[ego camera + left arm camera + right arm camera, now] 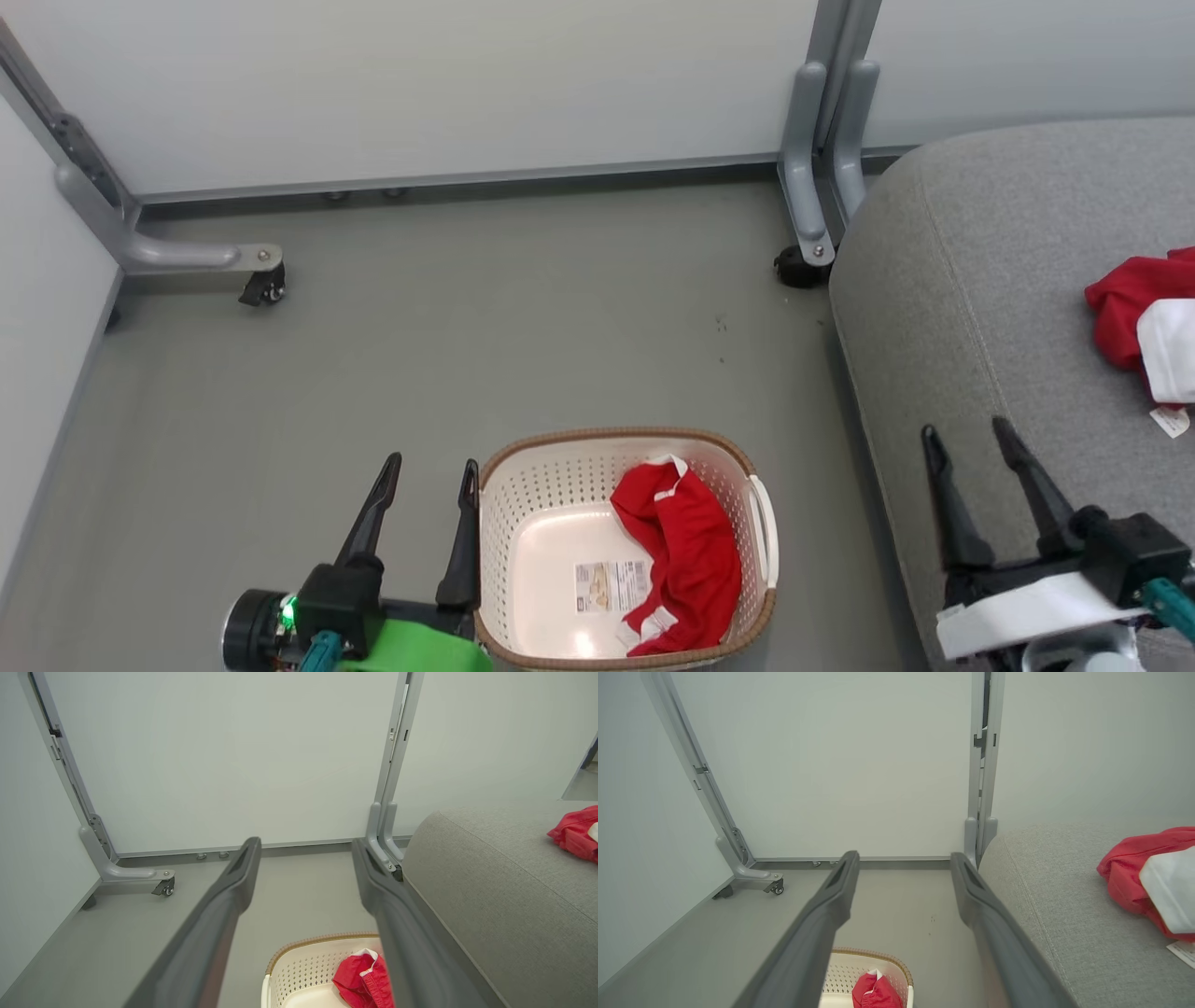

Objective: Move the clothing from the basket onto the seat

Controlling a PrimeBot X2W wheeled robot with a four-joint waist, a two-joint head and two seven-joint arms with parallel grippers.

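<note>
Partly done: red-and-white sports garment on light grey fabric seat; second red garment left in oval cream perforated basket. Left tool, right tool spread, empty.

Left gripper here: two long, tapering black fingers on a blocky black base. A small green light glows beside it, with a bright green band behind and a teal fitting underneath. Right gripper: the same dark fingers, a black housing, a white band and teal again at the wrist.
</note>
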